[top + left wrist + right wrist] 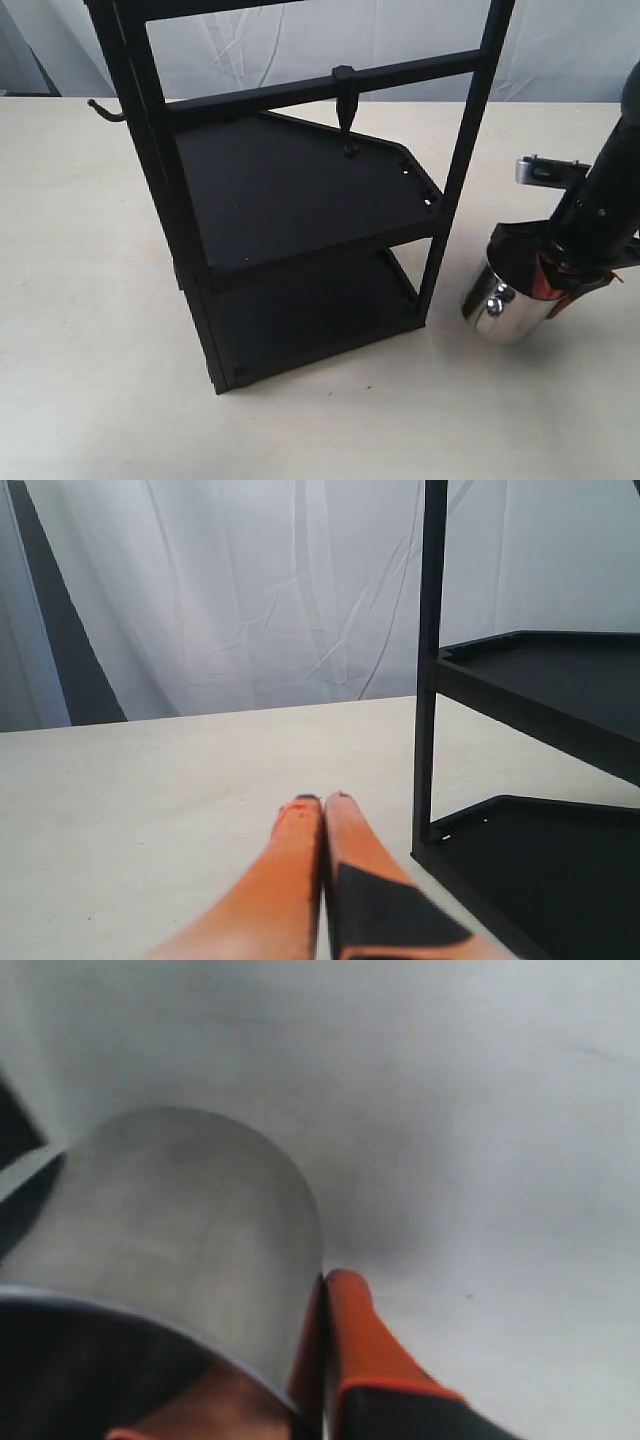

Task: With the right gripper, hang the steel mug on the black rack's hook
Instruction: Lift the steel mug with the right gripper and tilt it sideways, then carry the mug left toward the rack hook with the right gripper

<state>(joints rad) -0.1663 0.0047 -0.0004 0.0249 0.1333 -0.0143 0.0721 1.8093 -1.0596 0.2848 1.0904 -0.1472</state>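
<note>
The steel mug (497, 305) lies tilted just above the table, right of the black rack (150, 150), its polished base facing the rack. My right gripper (545, 288) is shut on the mug's wall at the rim. In the right wrist view one orange finger (352, 1335) presses the outside of the mug (190, 1220) and the other sits inside it. The mug's handle does not show. The slim straight hook (345, 108) hangs from the rack's upper crossbar, well above and left of the mug. My left gripper (322, 802) is shut and empty, well above the table beside a rack post (432, 680).
A curved ball-tipped hook (101, 109) sticks out of the rack's far left post. The rack's two flat shelves (300, 190) fill the middle of the scene. White cloth hangs behind the table (90, 350).
</note>
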